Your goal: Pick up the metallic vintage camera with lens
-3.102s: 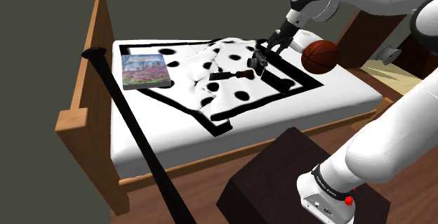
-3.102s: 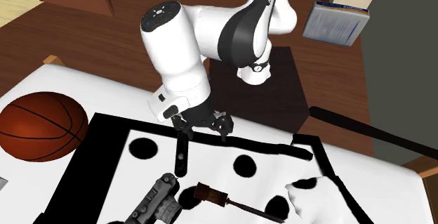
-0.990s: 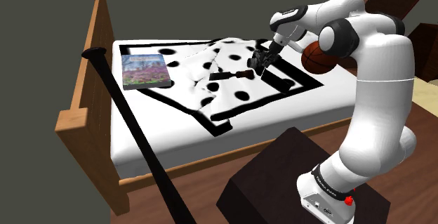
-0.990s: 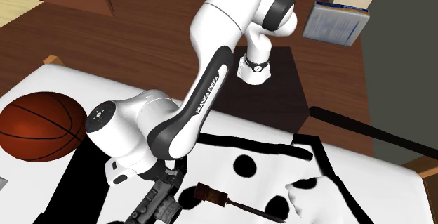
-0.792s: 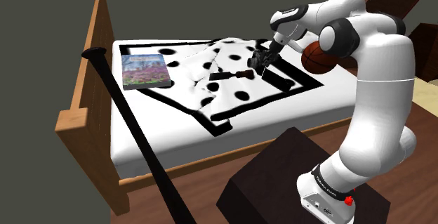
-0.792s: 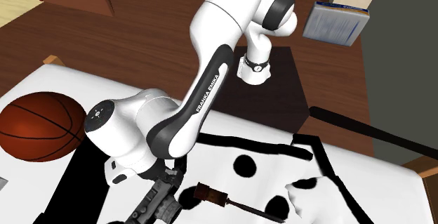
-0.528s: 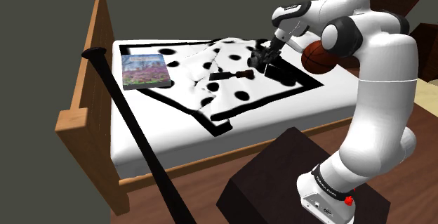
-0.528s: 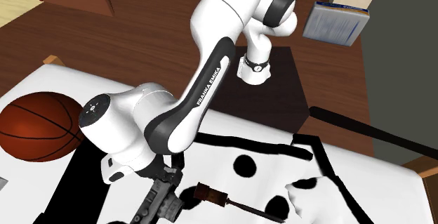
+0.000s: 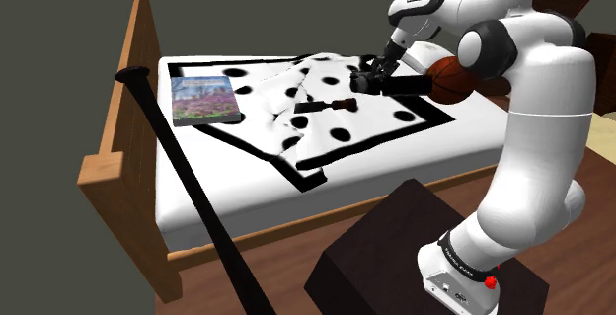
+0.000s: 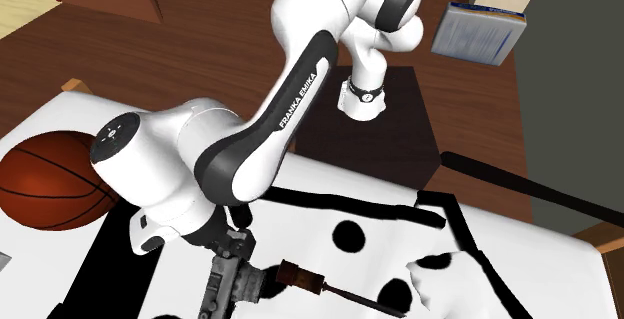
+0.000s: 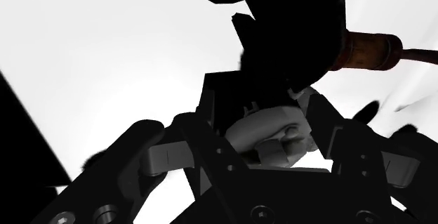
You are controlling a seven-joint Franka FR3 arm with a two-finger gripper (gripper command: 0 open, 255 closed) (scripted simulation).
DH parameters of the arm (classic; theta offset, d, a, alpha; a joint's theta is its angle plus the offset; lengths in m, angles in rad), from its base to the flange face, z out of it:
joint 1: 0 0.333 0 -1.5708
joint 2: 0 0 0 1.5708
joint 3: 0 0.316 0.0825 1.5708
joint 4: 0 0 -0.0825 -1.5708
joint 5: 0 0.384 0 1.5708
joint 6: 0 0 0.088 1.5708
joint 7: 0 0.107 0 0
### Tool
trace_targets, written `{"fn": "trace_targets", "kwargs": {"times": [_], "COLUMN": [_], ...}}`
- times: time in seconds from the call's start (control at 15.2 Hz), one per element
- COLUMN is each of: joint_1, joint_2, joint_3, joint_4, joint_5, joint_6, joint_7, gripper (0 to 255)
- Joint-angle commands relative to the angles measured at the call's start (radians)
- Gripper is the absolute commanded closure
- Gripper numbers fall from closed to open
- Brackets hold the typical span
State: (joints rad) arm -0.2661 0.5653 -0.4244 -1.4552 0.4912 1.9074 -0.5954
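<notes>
Raised since the earlier frame, the camera (image 9: 361, 84) is held just above the spotted bedspread (image 9: 326, 116), clasped between the fingers of the gripper (image 9: 372, 74). "FRANKA EMIKA" is printed along the arm (image 10: 298, 92). The camera's long axis runs level toward the basketball (image 9: 452, 78); its lens direction cannot be told.

White blanket (image 9: 326, 116) black-dotted; basketball (image 9: 456, 81) orange; camera (image 10: 232, 285) dark grey.

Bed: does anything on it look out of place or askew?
Yes. The dotted blanket is rumpled and folded over near its middle, and a basketball, a brown-handled tool and a book lie on the bed, odd things there. The camera hangs in the shut gripper.
</notes>
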Motion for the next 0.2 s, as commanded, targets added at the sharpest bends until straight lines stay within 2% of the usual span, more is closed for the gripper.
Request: {"fn": "trace_targets", "kwargs": {"times": [0.0,0.13], "joint_1": [0.001,0.001], "joint_2": [-0.013,-0.014], "joint_3": [-0.004,-0.004], "joint_4": [0.009,0.01], "joint_5": [-0.006,-0.007], "joint_6": [-0.019,-0.021], "joint_7": [0.007,0.007], "gripper": [255,255]}}
